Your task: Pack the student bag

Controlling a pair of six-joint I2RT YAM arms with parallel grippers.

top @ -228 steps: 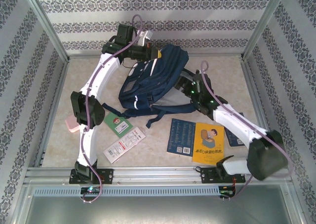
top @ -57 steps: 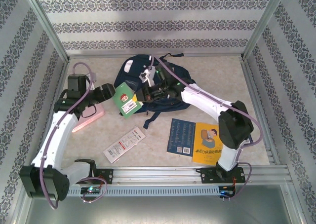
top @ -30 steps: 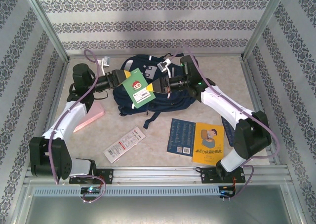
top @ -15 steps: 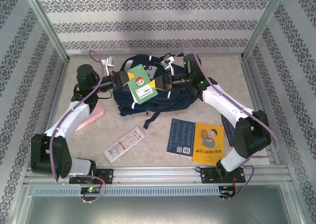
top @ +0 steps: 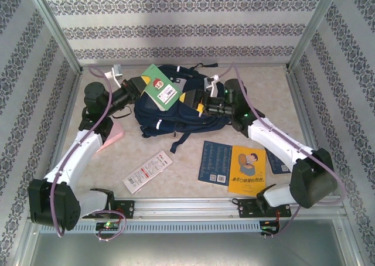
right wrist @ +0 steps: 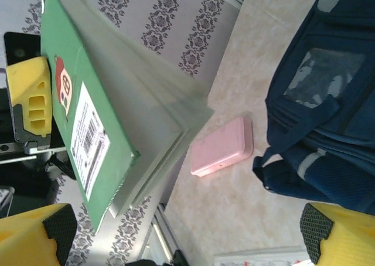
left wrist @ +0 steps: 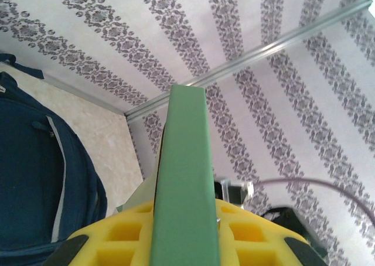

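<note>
The left tool (top: 140, 84) is clamped on one edge of the green softcover book (top: 159, 85), holding it aloft and tilted above the far-left part of the large navy-blue fabric backpack (top: 176, 116). The backpack lies slumped at the back of the beige worktop (top: 140, 146). From the left wrist the green book runs edge-on between the yellow pads (left wrist: 252, 236), so the grip looks square. The right tool (top: 197, 102) hovers over the bag's middle with its jaws spread wide and nothing in them. Its own camera looks past the book's cover to a pink rectangular case (right wrist: 222, 146) lying on the worktop. The job now, by the look of it, is getting that book into the main compartment, and whether the mouth is open cannot be told from here. Best play: the right tool takes the upper lip of the opening and lifts it. The left arm then turns the book edge-first, slides it in low and lets go only once it is well inside. The risks are a corner snagging on fabric or a strap, and the soft bag folding shut.
</note>
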